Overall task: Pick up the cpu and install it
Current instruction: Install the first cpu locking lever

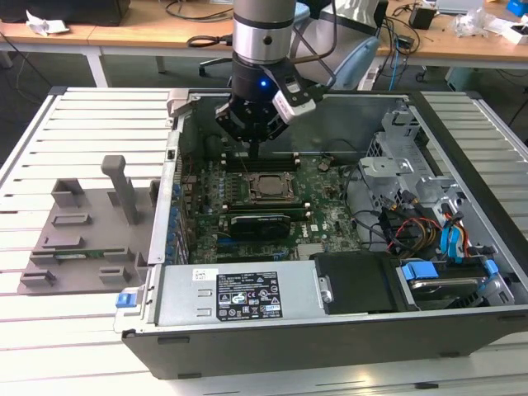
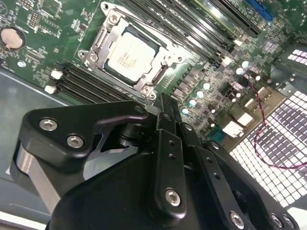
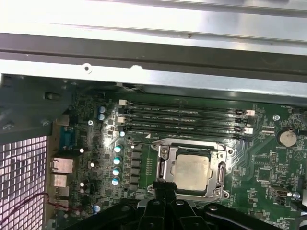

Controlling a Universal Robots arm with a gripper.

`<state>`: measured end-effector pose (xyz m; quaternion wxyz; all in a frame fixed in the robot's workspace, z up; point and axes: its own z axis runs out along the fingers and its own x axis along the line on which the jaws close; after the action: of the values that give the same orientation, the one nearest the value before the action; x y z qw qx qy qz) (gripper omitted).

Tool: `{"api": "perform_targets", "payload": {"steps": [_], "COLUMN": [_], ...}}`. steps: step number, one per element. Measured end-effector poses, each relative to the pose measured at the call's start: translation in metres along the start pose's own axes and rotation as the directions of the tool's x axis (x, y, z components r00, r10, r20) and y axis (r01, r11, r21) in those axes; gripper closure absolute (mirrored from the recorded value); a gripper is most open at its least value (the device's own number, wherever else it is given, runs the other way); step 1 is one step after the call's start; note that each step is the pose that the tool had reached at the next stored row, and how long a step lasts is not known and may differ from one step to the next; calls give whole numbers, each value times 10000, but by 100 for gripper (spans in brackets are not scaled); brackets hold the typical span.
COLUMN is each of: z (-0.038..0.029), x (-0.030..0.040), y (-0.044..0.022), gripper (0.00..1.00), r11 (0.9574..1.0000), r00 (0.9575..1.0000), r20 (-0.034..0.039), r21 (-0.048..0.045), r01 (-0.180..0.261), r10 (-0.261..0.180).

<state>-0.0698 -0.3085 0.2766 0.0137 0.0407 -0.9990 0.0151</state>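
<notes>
The cpu (image 1: 266, 186) is a small silvery-grey square lying flat in the socket frame (image 1: 266, 175) on the green motherboard inside the open computer case. Both wrist views show the cpu (image 2: 129, 55) (image 3: 192, 170) seated inside the metal frame. My gripper (image 1: 252, 147) hangs over the board just behind the socket, above the memory slots. Its black fingers (image 2: 163, 108) are shut together with nothing between them. In the first wrist view the gripper (image 3: 162, 190) tip sits at the socket's near edge, apart from the chip.
A grey plastic tray (image 1: 82, 231) with upright posts lies at the exterior view's left, outside the case. Memory slots (image 3: 182, 120) run beside the socket. The case wall (image 1: 175, 165), a drive cage (image 1: 396, 157) and cables (image 1: 412, 227) ring the board.
</notes>
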Motion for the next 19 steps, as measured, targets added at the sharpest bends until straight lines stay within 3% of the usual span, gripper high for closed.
{"api": "perform_targets", "payload": {"steps": [8, 19], "z": [4, 13], "x": [101, 166], "y": [9, 14], "gripper": [89, 89], "r11": [10000, 10000], "r00": [10000, 10000], "r20": [1, 0], "r21": [-1, 0], "r01": [0, -1], "r10": [0, 1]}}
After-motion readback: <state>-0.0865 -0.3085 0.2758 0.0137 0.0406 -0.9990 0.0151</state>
